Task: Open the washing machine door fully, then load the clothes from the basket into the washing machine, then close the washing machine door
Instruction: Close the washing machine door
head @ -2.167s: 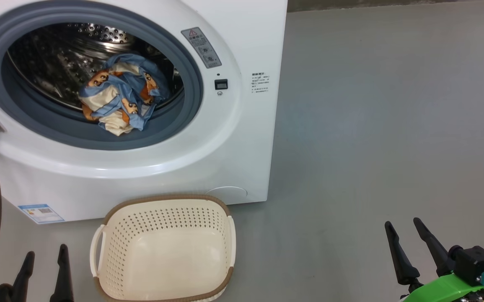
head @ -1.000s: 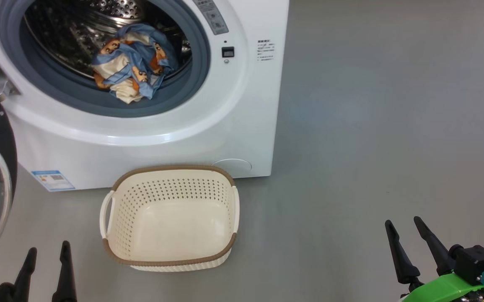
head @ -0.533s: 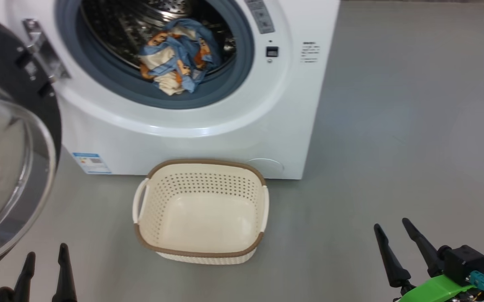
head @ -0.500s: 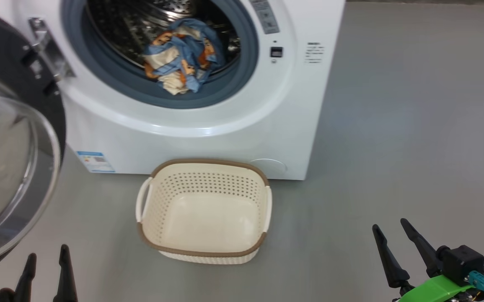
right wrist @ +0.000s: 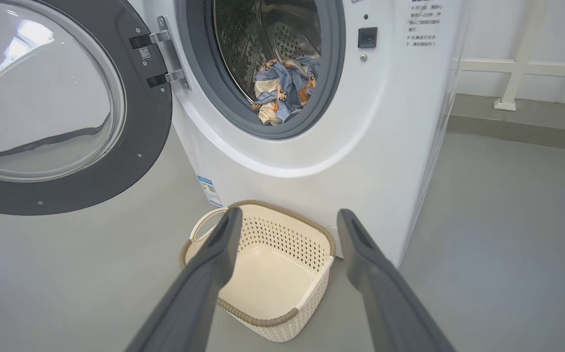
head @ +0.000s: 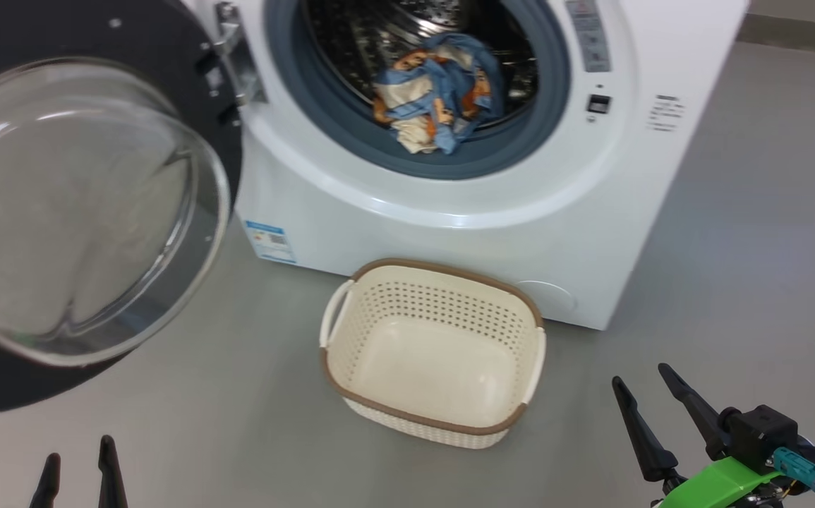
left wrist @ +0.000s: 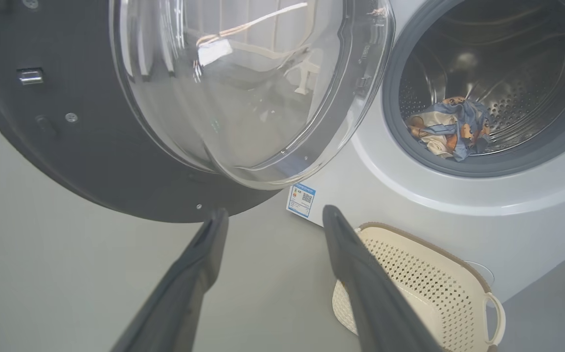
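grey floor (head: 746,247) | clothes (head: 442,99) blue-orange, crumpled in drum (head: 354,42) | left pincer (head: 77,455), right pincer (head: 641,377) spread, empty

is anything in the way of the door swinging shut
Nothing visibly blocks the washing machine door's swing: the basket sits on the floor before the washing machine, seemingly below the door's rim. But the clothes bunch at the drum's front, their lower edge apparently over the grey ring, where the glass may pinch them.

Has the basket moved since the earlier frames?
No. The basket still sits by the round cover on the washing machine; only the camera turned.
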